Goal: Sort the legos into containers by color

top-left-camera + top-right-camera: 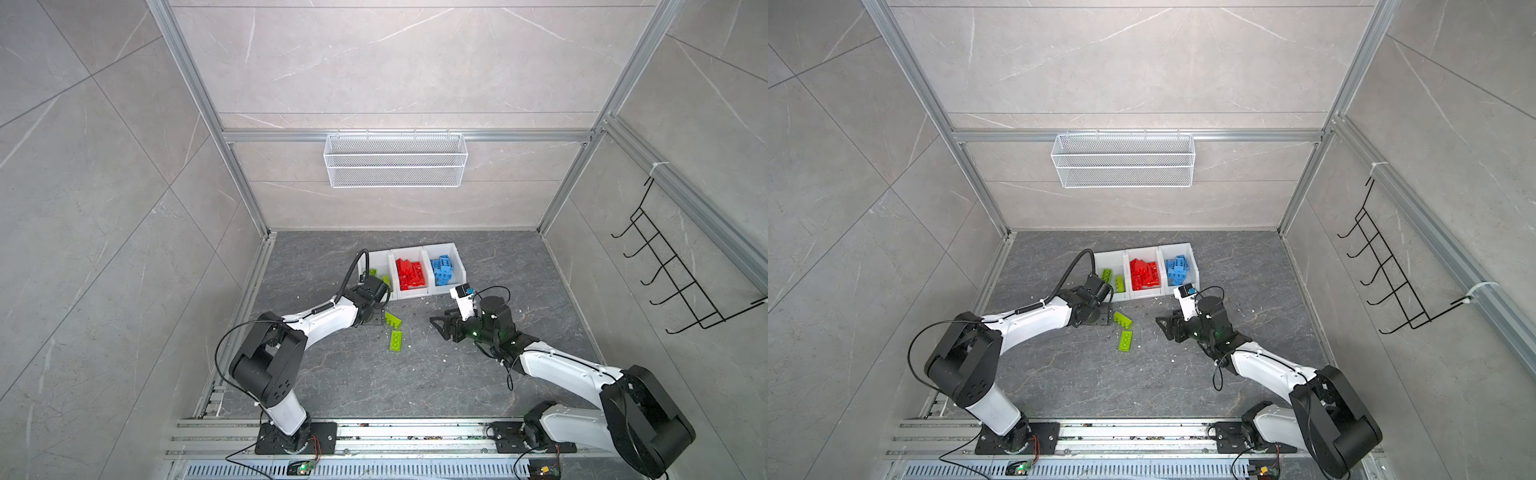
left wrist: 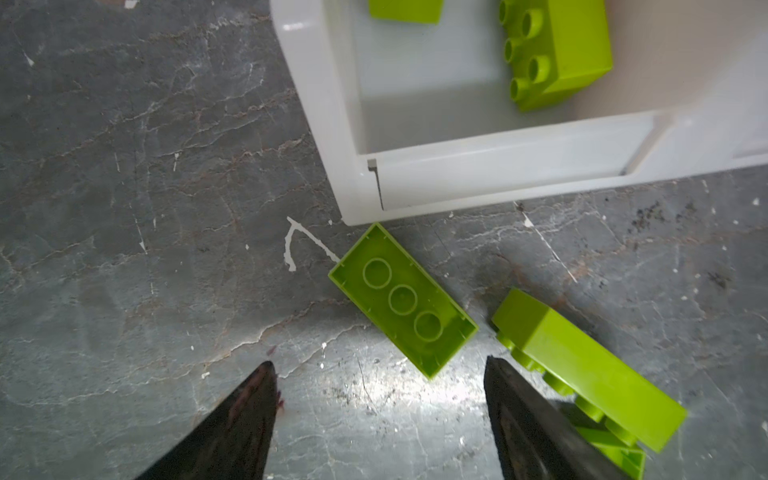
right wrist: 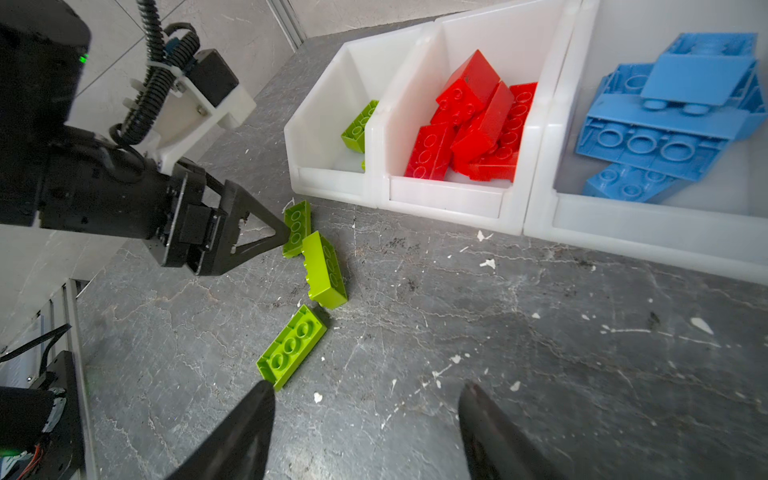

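Legos green, three loose near containers; left claw apart, right claw apart.

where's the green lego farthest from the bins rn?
In both top views the farthest green lego lies near the middle of the table, just nearer the robot than the green brick on its side.

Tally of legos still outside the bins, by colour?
Lime green legos: 3
Red: 0
Blue: 0
Total loose: 3
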